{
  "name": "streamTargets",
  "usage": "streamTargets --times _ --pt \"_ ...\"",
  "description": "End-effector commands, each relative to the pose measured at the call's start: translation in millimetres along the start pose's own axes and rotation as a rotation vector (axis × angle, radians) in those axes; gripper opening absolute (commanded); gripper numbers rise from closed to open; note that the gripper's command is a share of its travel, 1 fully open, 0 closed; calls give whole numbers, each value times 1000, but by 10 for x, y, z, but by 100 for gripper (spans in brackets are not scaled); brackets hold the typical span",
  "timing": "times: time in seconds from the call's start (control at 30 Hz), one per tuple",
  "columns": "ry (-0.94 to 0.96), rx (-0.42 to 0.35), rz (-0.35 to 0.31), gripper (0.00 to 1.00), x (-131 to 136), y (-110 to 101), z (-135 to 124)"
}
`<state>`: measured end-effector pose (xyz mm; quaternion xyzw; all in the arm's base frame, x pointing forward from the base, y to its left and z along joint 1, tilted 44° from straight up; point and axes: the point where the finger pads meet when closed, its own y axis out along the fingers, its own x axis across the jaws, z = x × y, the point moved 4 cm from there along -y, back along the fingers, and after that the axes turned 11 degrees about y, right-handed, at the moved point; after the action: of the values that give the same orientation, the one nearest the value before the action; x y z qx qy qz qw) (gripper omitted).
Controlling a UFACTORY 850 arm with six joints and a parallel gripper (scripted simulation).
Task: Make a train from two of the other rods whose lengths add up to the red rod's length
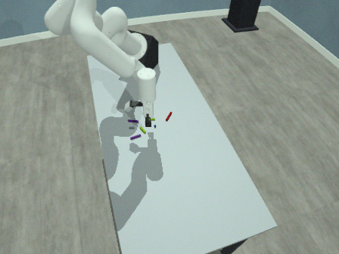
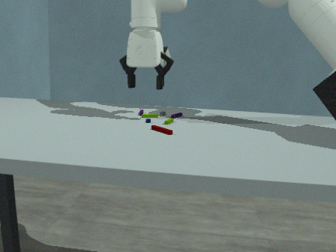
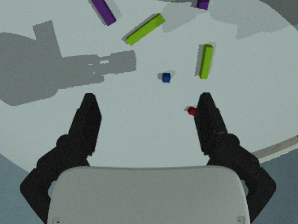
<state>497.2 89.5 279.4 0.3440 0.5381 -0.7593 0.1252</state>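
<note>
The red rod [image 1: 169,116] lies flat on the white table, apart from the others; in the wrist view only its tip [image 3: 192,111] shows beside my right finger. My gripper [image 2: 145,80] is open and empty, hanging well above the cluster. In the wrist view the gripper [image 3: 147,106] is just short of the blue rod.
The rods sit in a tight group near the table's middle [image 1: 144,128]. The arm's base [image 1: 149,47] stands at the table's far end. A dark pedestal [image 1: 242,15] stands on the floor beyond.
</note>
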Motion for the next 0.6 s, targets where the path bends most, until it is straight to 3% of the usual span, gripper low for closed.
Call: streamTargets --times 0.0,0.57 --pt "167 -8 17 100 -35 6 32" --pt "625 -12 14 100 -144 32 129"
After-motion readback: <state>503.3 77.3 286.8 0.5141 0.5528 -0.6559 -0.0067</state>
